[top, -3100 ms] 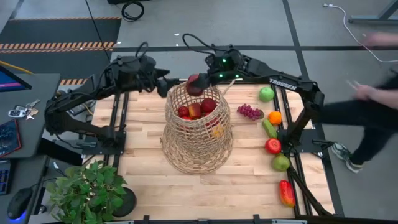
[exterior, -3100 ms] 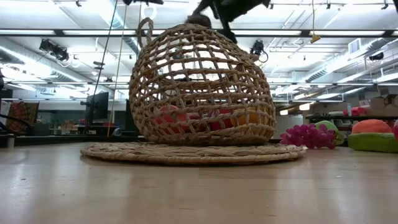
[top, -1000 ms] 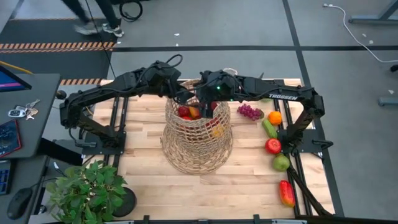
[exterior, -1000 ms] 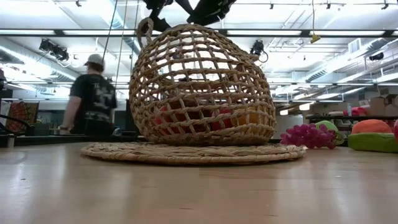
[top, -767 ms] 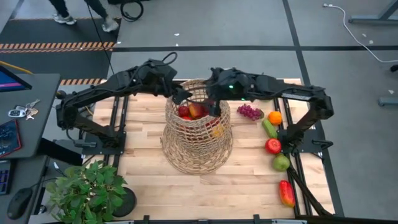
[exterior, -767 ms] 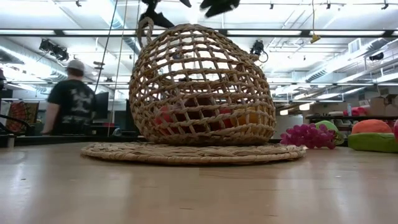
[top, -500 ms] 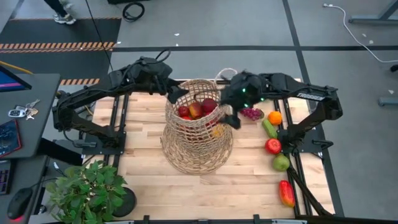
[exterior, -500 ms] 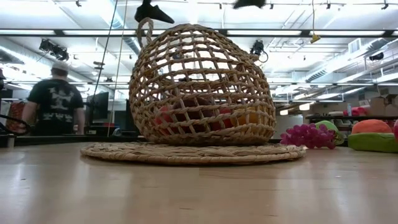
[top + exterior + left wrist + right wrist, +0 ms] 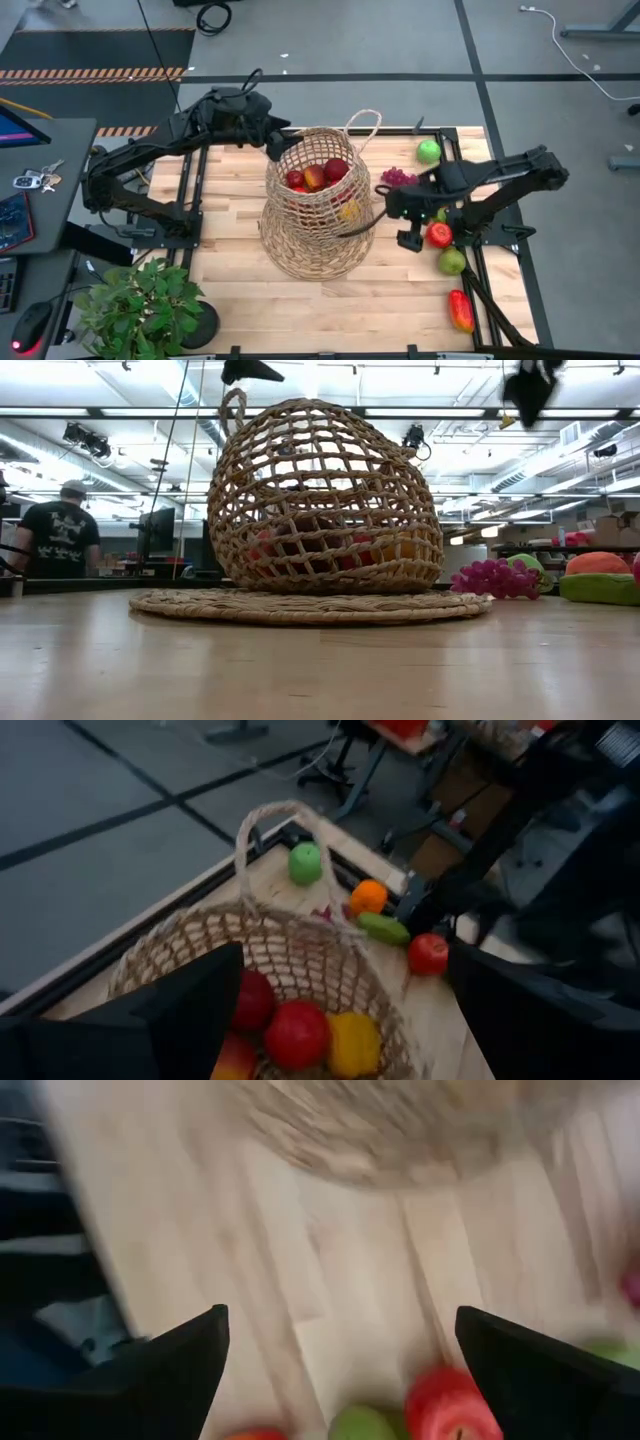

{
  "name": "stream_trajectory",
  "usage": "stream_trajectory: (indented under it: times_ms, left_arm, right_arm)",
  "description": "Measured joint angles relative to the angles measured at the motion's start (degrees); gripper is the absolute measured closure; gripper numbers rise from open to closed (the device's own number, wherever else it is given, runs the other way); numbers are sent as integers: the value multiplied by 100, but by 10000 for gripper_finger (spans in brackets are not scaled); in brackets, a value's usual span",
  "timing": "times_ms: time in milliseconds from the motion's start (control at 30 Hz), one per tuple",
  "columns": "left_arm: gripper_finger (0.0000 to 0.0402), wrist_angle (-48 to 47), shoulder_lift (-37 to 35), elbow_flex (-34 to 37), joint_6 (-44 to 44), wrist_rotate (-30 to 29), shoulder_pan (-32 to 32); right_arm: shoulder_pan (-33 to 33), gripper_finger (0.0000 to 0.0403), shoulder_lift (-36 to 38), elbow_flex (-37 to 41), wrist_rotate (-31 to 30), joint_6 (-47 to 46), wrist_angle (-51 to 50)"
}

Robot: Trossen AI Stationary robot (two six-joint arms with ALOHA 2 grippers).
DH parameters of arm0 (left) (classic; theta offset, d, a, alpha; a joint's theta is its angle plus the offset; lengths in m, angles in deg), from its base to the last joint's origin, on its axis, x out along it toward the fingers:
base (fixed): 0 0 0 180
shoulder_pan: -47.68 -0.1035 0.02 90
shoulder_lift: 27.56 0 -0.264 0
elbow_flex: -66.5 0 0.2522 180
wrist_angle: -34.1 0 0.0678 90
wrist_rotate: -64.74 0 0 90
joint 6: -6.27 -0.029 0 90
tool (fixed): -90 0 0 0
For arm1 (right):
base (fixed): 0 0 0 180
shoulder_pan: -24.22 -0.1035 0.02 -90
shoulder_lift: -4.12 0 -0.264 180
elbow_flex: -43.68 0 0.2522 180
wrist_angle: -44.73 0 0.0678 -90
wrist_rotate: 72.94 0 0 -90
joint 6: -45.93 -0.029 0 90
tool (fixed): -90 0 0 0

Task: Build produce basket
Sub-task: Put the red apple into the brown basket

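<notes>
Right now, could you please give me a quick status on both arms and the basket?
Right gripper open, empty, above the loose fruit. Left gripper at the rim of the tall tan wicker basket. Red apples inside. Nothing in the way.

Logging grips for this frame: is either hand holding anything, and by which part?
Right hand is open and empty beside the basket. Left hand is at the rim; it is open and empty too.

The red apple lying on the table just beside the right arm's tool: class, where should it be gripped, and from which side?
Grip the red apple across its widest middle, coming straight down from above. It is round and sits free on the table, but a green apple lies close beside it, so put the fingers on the sides away from that neighbour. The right tool is open and nearly over it.
</notes>
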Motion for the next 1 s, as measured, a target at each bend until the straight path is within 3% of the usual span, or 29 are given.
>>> stream_trajectory:
  times_ms: [200, 433, 767, 1000]
  left_arm:
    - [44, 238, 10, 0, 2, 2, 0]
    - [44, 213, 12, 0, -2, 6, 0]
    - [44, 164, -61, 2, 2, 4, 0]
    - [44, 167, -64, 2, 0, 3, 0]
  right_arm:
    - [-125, 5, 426, 1630, -178, -867, 27]
    - [147, 4, 420, 2683, 455, -840, -115]
    - [180, 4, 351, 3005, 289, -926, -325]
    - [180, 4, -174, 2993, 748, -442, -402]
